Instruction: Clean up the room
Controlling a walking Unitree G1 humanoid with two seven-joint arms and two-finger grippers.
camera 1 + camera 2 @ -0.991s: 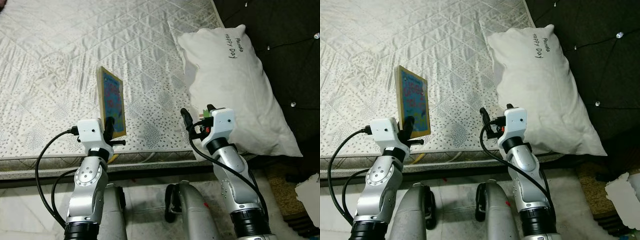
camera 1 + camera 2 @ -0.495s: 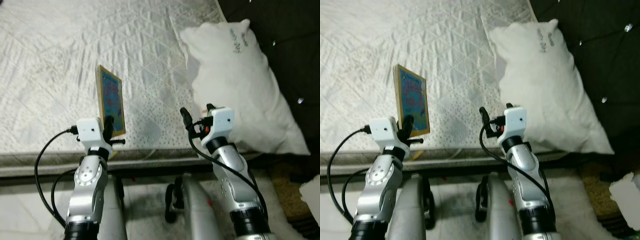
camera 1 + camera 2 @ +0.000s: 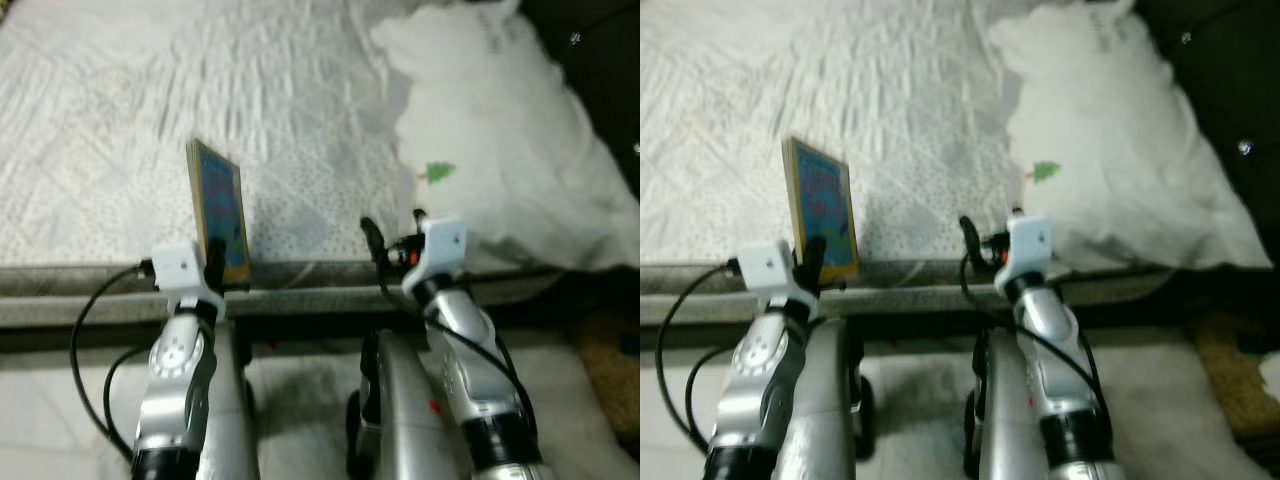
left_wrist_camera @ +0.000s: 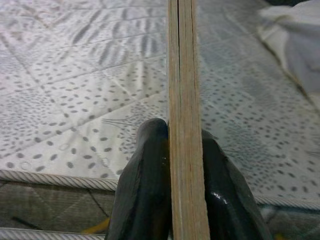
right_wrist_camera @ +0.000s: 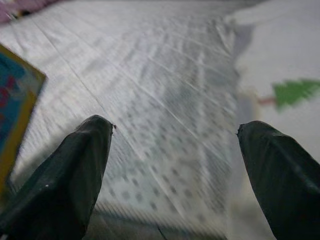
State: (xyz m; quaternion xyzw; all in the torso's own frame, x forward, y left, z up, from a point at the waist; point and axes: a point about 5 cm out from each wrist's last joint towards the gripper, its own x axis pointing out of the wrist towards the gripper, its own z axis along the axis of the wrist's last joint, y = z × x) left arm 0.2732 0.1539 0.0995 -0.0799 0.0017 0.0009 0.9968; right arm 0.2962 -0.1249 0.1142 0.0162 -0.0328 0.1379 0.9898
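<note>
My left gripper (image 3: 216,262) is shut on a thin board book (image 3: 219,210) with a yellow edge and a blue cover. It holds the book upright over the near edge of the white quilted mattress (image 3: 120,110). In the left wrist view both fingers (image 4: 145,190) press the book's edge (image 4: 184,100) from either side. My right gripper (image 3: 392,232) stands open near the mattress edge, just in front of a white pillow (image 3: 490,140) with a small green tree mark. Its fingers (image 5: 70,185) hold nothing.
The mattress side and piping (image 3: 300,300) run across just ahead of my arms. A dark headboard (image 3: 1230,90) stands at the far right behind the pillow. Pale floor (image 3: 50,400) lies below, with my legs (image 3: 400,400) between the arms.
The whole picture has shifted and blurred: the bed edge sits higher and nearer, so the camera has moved. The left gripper still holds the book and the right stays open.
</note>
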